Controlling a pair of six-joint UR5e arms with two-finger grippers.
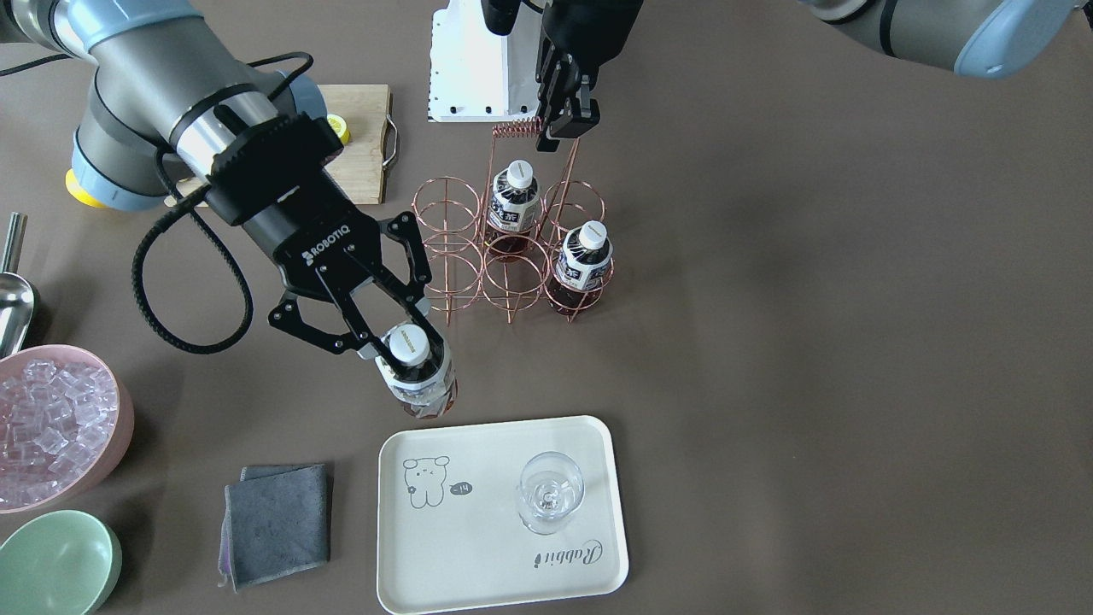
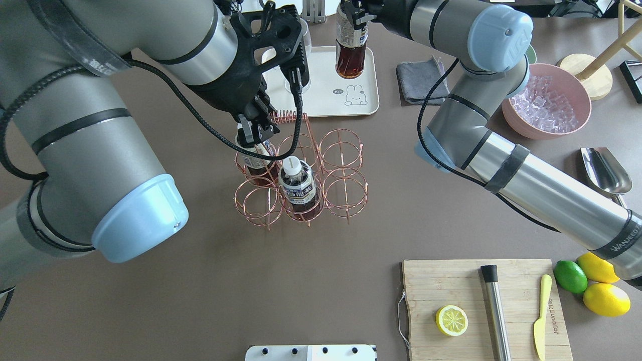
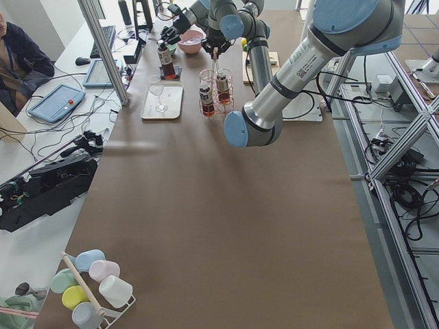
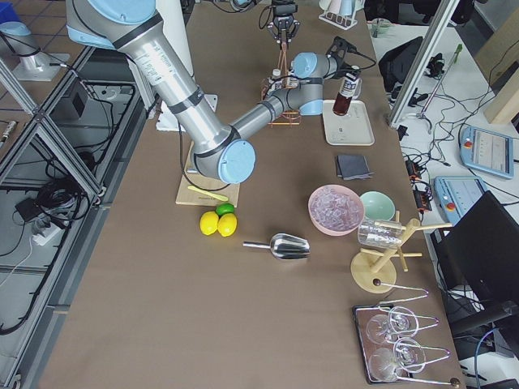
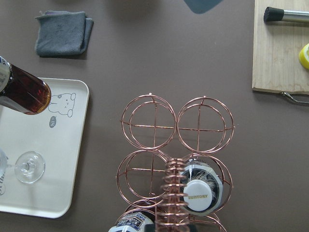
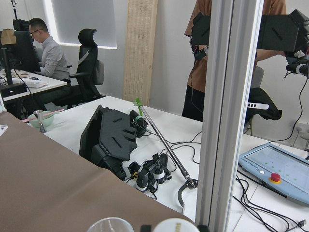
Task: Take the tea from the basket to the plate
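My right gripper (image 1: 408, 348) is shut on a tea bottle (image 1: 420, 383) just under its white cap. The bottle hangs upright by the far edge of the cream plate (image 1: 478, 555), lifted off the table. In the left wrist view the same bottle (image 5: 21, 89) sits over the plate's corner (image 5: 43, 164). A stemmed glass (image 1: 549, 493) stands on the plate. My left gripper (image 1: 559, 137) is shut on the coiled handle of the copper wire basket (image 1: 465, 256). Two more tea bottles (image 1: 512, 201) (image 1: 582, 256) stand in the basket's cells.
A grey cloth (image 1: 277, 521), a pink bowl of ice (image 1: 51, 427), a green bowl (image 1: 55, 564) and a metal scoop (image 1: 13, 299) lie near the plate. The cutting board (image 2: 481, 306) holds a lemon half, a muddler and a knife. People are beyond the table.
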